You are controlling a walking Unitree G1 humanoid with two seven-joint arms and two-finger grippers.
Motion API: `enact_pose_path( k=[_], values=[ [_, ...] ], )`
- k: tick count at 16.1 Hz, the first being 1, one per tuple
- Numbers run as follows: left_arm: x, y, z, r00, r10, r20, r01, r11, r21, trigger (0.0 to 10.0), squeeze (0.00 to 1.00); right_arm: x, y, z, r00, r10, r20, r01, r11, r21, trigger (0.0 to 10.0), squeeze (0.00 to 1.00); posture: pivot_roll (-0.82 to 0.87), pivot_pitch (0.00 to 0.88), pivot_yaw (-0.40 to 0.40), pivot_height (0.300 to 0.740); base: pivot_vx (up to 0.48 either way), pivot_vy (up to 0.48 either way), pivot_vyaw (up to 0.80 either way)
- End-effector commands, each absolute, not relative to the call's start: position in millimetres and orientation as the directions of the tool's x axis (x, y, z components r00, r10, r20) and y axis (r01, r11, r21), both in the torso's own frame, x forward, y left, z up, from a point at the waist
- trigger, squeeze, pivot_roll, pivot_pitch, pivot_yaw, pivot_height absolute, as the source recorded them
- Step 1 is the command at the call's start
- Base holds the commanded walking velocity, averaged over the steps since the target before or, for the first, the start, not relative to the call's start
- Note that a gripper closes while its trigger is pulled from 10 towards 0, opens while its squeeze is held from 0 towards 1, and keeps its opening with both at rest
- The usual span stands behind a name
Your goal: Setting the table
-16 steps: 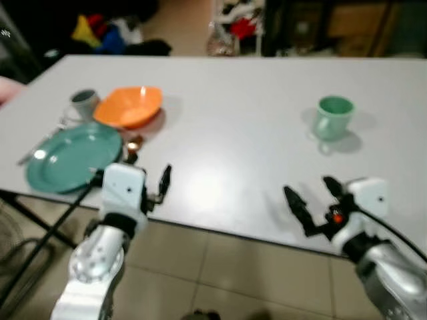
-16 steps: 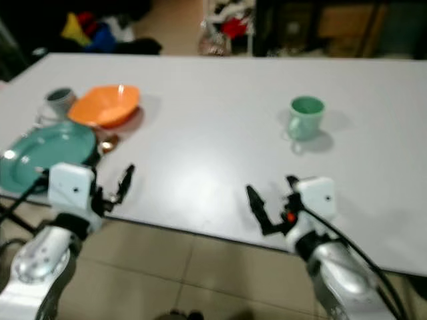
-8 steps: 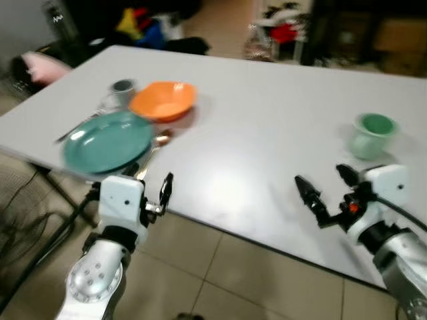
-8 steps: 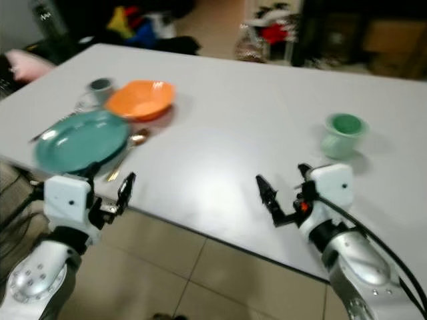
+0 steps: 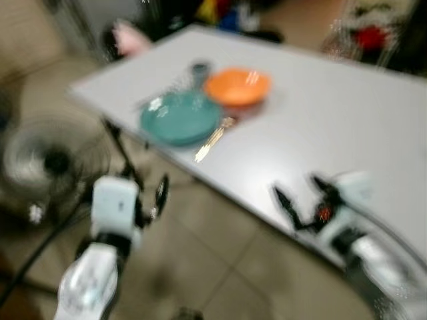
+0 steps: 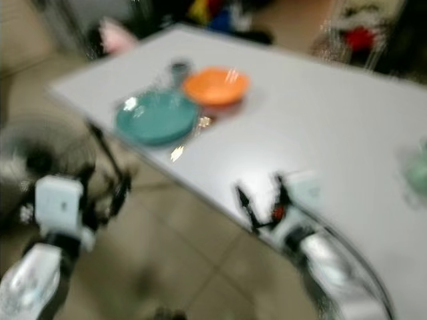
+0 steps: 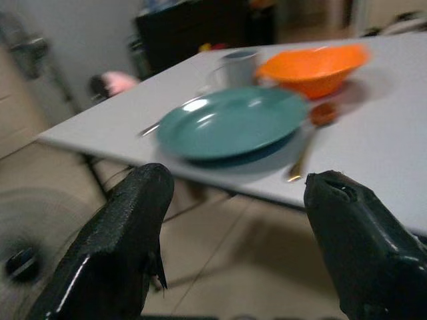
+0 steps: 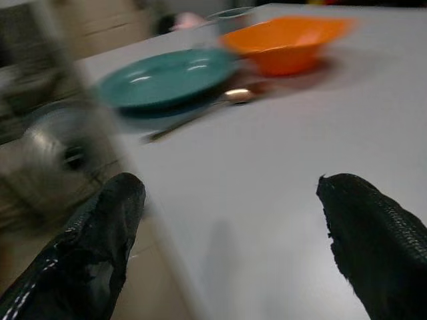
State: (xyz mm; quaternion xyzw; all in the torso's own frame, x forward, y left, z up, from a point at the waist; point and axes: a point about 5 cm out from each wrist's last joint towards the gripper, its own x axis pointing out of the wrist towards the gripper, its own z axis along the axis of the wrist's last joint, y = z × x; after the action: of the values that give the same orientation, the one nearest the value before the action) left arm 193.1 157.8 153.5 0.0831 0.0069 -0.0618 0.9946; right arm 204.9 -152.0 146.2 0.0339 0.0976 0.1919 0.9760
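Observation:
The views are blurred. A teal plate point(image 5: 180, 117) lies near the white table's point(image 5: 320, 127) corner, with an orange bowl point(image 5: 237, 87) and a grey cup point(image 5: 199, 69) just behind it. A spoon point(image 5: 213, 137) lies beside the plate, and a fork point(image 7: 157, 127) on its other side. A green mug point(image 6: 417, 170) stands far right. My left gripper point(image 5: 148, 193) hangs open over the floor, off the table's edge and short of the plate point(image 7: 230, 122). My right gripper point(image 5: 301, 197) is open and empty at the table's near edge, pointing toward the bowl point(image 8: 287, 40).
A standing fan point(image 5: 53, 163) is on the tiled floor to the left of the table corner. Something pink point(image 5: 130, 37) and coloured clutter lie beyond the far edge. A table leg point(image 5: 123, 160) slants down under the corner.
The whole picture has swung: the camera turned left, so the plate, bowl and cup now sit mid-frame and the mug at the right edge. Both grippers stay open and empty.

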Motion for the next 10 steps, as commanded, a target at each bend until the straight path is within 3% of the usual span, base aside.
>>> enact_pose_path(
  k=[1,5,7,10],
  values=[
    [192.9,157.8,155.1,0.993,-0.113,-0.020,0.115,0.978,0.176,10.0,0.00,206.1,-155.8,148.9,0.916,0.366,-0.164,-0.356,0.930,0.089,10.0,1.00,-0.12,0.054,0.103,0.740,0.000,0.000,0.80],
    [193.4,159.7,155.8,0.994,-0.103,-0.021,0.105,0.979,0.175,10.0,0.00,207.8,-160.1,143.8,0.940,0.294,-0.175,-0.275,0.953,0.122,10.0,1.00,-0.12,0.053,0.093,0.740,0.000,0.000,0.80],
    [194.2,162.2,156.6,0.995,-0.096,-0.021,0.098,0.980,0.175,10.0,0.00,207.8,-158.2,141.5,0.940,0.286,-0.185,-0.263,0.955,0.138,10.0,1.00,-0.11,0.052,0.092,0.740,0.000,0.000,0.00],
    [195.1,162.7,156.9,0.996,-0.091,-0.023,0.094,0.980,0.174,10.0,0.00,206.4,-152.2,141.7,0.931,0.314,-0.187,-0.290,0.946,0.148,10.0,1.00,-0.12,0.051,0.089,0.740,0.000,0.277,0.00]
  ],
)
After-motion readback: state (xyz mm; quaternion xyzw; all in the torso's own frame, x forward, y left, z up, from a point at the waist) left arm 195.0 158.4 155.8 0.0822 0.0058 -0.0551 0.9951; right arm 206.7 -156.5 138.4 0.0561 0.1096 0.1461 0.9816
